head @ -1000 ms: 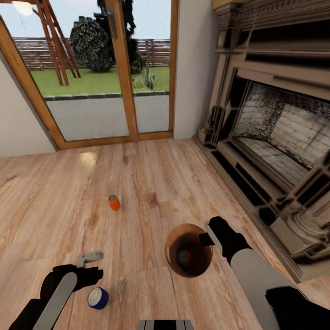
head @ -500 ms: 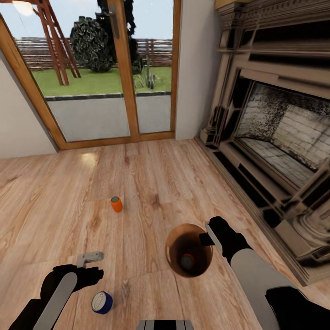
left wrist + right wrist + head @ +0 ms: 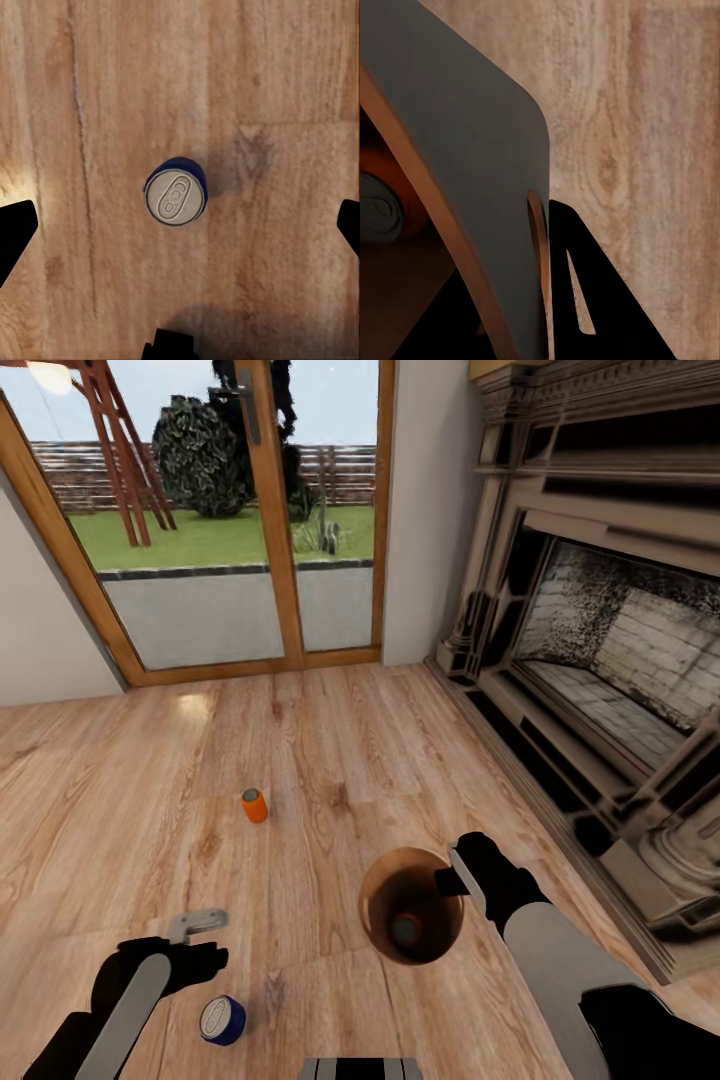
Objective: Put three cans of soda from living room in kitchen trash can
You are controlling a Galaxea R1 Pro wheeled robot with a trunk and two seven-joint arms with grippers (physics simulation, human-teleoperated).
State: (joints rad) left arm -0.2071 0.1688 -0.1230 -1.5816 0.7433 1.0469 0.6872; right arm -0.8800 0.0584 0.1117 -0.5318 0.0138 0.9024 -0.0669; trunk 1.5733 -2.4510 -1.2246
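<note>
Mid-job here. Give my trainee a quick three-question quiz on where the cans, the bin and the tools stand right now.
1. True or false: the blue can stands upright on the floor, below the open fingers of the left tool.
2. What does the right tool grip?
A. an orange can
B. the bin's rim
C. nothing
3. How many cans lie inside the bin?

Key:
1. True; its pull-tab top faces the left wrist camera.
2. B
3. One, an orange can; another orange can stands on the floor nearer the glass doors.
</note>
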